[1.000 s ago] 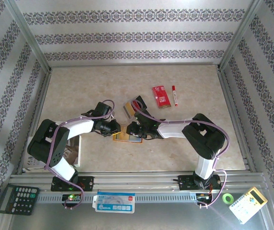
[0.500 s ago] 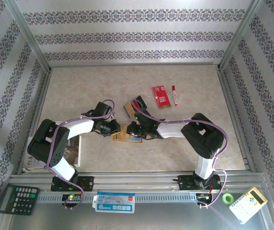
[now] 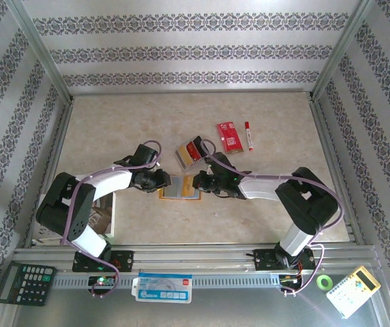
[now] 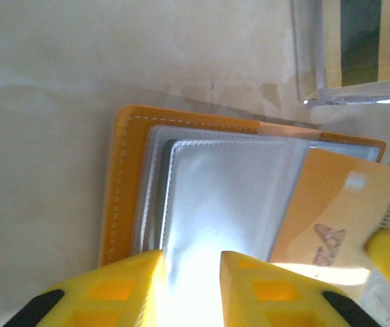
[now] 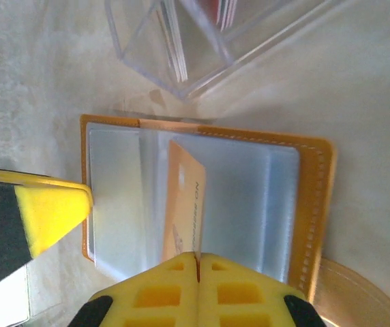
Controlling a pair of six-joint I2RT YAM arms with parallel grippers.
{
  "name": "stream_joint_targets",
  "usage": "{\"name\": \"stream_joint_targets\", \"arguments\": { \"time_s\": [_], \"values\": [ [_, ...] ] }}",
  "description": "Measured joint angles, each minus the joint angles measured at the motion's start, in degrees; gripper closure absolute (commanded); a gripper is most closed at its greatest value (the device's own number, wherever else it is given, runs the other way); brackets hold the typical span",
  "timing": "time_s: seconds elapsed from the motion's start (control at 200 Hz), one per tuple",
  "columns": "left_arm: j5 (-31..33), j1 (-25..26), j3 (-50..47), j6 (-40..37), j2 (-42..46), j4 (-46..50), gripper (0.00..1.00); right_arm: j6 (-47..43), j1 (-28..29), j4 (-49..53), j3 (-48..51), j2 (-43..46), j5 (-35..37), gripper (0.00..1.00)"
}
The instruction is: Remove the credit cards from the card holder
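**Bystanders on the Tabletop**

A red packet with white print [image 3: 228, 136] and a red-capped white marker [image 3: 249, 135] are seen side by side on the beige tabletop [image 3: 113, 129]. A clear plastic box [image 3: 191, 152] is set nearby.

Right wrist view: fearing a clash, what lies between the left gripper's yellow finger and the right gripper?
A clear pocket of the open card holder, seen in the right wrist view.
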State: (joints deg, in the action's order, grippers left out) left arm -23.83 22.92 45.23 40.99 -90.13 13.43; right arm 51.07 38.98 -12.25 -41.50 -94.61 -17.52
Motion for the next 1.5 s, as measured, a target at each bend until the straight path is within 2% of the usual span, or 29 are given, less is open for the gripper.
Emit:
{"name": "stream_joint_targets", "arguments": {
  "time_s": [0.135, 0.19, 0.395, 0.734, 0.839, 0.979, 1.069, 1.144, 1.214, 1.339, 1.429, 1.499],
  "values": [
    [0.5, -0.3, 0.0, 1.2, 5.5, 0.4, 0.56, -4.1, -2.3, 0.3, 1.2, 4.5, -1.2, 1.0],
    [0.0, -0.7, -0.2, 1.9, 8.4, -0.2, 0.47, -5.7, -3.0, 0.1, 1.2, 6.3, -2.4, 1.0],
    [-5.9, -3.0, -3.0, 6.6, 15.1, -8.8, 0.31, -7.6, -6.0, -3.4, 1.2, 10.1, -8.8, 1.0],
    [-18.6, -3.1, -4.9, 13.8, 14.4, -24.2, 0.29, 1.0, -8.1, -16.8, 1.0, 8.9, -18.7, 1.0],
    [-21.0, -3.1, -5.0, 15.3, 14.2, -27.8, 0.33, 4.7, -8.1, -21.2, 1.0, 7.9, -20.9, 1.0],
    [-22.9, -3.1, -5.2, 16.9, 13.8, -31.1, 0.47, 9.7, -8.3, -27.6, 1.0, 6.9, -23.1, 1.0],
    [-23.9, -3.1, -5.3, 18.4, 13.8, -33.3, 0.61, 12.5, -8.9, -31.1, 1.0, 6.1, -24.0, 1.0],
    [-24.2, -3.1, -5.3, 19.1, 13.8, -35.0, 0.76, 14.6, -8.9, -33.5, 1.0, 5.6, -24.3, 1.0],
    [-24.3, -3.2, -5.6, 19.8, 13.8, -36.2, 0.87, 16.4, -9.3, -35.7, 1.0, 5.1, -24.6, 0.93],
    [-25.1, -3.5, -6.1, 20.9, 13.6, -38.8, 0.94, 19.8, -9.3, -38.5, 1.0, 3.3, -24.6, 0.84],
    [-25.5, -3.5, -6.3, 21.5, 13.2, -40.2, 0.95, 21.4, -9.1, -40.1, 0.6, 2.1, -24.6, 0.84],
    [-25.7, -3.5, -6.4, 22.5, 12.6, -41.6, 0.95, 22.2, -8.8, -40.5, 0.0, 1.8, -24.5, 0.88]
  ]
}}
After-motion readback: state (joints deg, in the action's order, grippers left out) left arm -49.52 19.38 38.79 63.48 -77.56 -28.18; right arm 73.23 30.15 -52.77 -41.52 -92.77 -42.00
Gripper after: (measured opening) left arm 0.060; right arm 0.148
